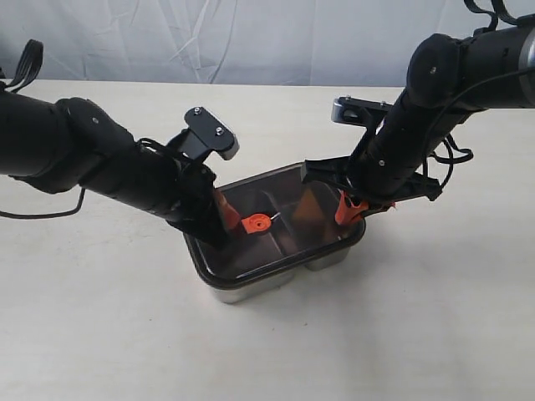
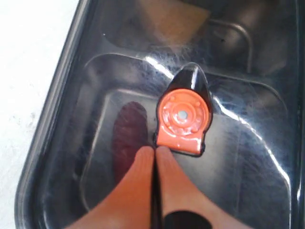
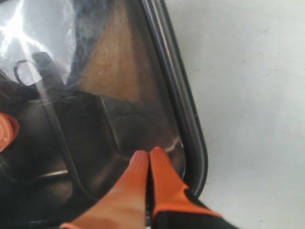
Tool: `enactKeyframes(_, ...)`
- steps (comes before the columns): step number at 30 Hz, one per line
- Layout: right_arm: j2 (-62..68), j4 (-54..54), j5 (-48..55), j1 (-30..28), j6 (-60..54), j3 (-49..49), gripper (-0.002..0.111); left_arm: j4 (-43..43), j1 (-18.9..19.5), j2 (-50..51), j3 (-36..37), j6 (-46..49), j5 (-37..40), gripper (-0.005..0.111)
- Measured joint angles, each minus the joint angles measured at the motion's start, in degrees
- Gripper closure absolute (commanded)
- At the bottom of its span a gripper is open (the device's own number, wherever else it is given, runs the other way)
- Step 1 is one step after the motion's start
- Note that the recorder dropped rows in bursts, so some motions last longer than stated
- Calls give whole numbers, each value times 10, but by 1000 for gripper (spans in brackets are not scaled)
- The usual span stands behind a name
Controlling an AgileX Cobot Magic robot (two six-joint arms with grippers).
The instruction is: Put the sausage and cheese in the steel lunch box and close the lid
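left gripper (image 2: 155, 151): pinched closed, tips pressing lid (image 1: 280, 246) at frame centre, likely seating it
right gripper (image 3: 149, 155): also closed, pushing lid's right edge
sausage (image 2: 129, 136), cheese (image 3: 119, 62): lying inside box (image 1: 247, 292) under lid

I see a pale table (image 1: 100, 334) (matte, off-white) with only the steel lunch box (image 1: 251, 288) standing near its middle.

No text, label, brand or number can be read in any of the views. The orange valve (image 2: 183, 116) on the lid (image 2: 248, 157) carries only small raised dots around a centre point; these form no letters and no sign
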Motion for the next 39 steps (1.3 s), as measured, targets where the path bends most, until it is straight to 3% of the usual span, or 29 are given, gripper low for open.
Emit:
enactKeyframes(22, 7, 22, -14, -1, 1, -9, 109, -31, 0, 21, -16, 2, 6, 107)
enactKeyframes(25, -27, -11, -39, 1, 23, 4, 109, -5, 0, -17, -2, 1, 6, 107)
enactKeyframes(31, -195, -183, -49, 1, 149, 5, 109, 27, 0, -176, 10, -31, -13, 107)
enactKeyframes(36, -315, -223, -7, 1, 170, 6, 109, 65, 0, -277, 18, -104, 2, 107)
enactKeyframes(39, -427, -230, 9, 1, 170, 34, 109, 82, 0, -373, 68, -150, -22, 107)
